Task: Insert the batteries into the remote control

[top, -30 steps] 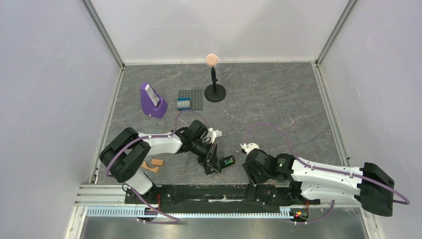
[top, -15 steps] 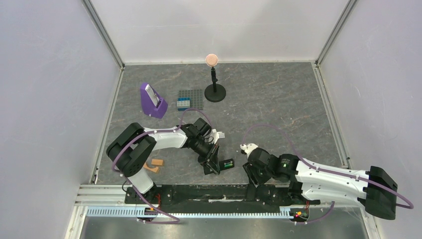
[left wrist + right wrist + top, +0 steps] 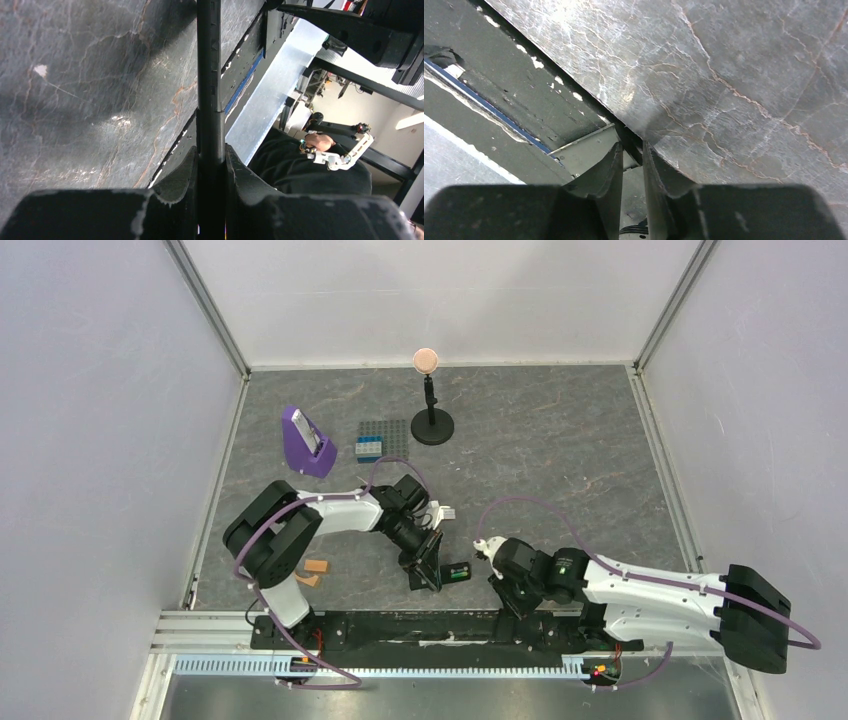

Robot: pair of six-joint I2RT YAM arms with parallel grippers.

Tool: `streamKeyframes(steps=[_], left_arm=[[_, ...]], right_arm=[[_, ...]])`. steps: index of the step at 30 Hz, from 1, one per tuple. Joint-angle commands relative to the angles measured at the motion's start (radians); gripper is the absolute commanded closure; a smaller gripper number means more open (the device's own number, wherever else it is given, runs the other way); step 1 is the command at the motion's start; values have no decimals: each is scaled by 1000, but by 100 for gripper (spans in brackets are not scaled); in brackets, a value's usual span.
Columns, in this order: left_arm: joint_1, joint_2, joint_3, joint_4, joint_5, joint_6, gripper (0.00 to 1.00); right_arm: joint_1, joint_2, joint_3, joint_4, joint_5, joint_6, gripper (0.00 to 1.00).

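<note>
The remote control (image 3: 430, 573) is a slim black bar held on edge, and my left gripper (image 3: 419, 553) is shut on it, near the front middle of the table. In the left wrist view the remote control (image 3: 209, 75) runs straight up from between the fingers of my left gripper (image 3: 211, 150). The remote's open battery compartment, with green batteries in it, is at its right end. My right gripper (image 3: 508, 598) points at the table's near edge, right of the remote. In the right wrist view my right gripper (image 3: 631, 147) shows a narrow gap with nothing in it.
Two orange-tan blocks (image 3: 312, 571) lie by the left arm's base. Further back stand a purple holder (image 3: 306, 443), a grey studded baseplate (image 3: 390, 435) with blue bricks, and a black stand with a pink ball (image 3: 431, 400). The black base rail (image 3: 420, 628) runs along the near edge.
My right gripper's jaws have narrowed and its wrist has turned a little. The left arm has turned the remote slightly; its right end lies a little nearer the near edge.
</note>
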Motion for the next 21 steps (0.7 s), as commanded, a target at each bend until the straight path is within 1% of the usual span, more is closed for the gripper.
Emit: streamKeyframes(steps=[1, 5, 10, 13, 14, 18, 19, 21], left_arm=[[11, 37, 62, -99, 35, 111, 80], [26, 65, 81, -135, 37, 139, 78], [43, 86, 99, -168, 27, 172, 69], [53, 85, 114, -194, -1, 205, 58], [56, 86, 120, -203, -9, 217, 54], [83, 110, 163, -261, -35, 265, 47], [92, 118, 174, -277, -39, 275, 36], [117, 127, 188, -296, -47, 288, 32]], right_arm=[[1, 16, -4, 45, 24, -4, 83], [1, 4, 6, 59, 61, 18, 99], [-1, -49, 37, 73, 153, 57, 100], [-1, -71, 59, 75, 200, 80, 100], [-1, -74, 62, 79, 205, 86, 100], [-1, -80, 60, 100, 202, 108, 100], [-1, -80, 59, 103, 205, 112, 100], [-1, -86, 60, 104, 221, 124, 100]])
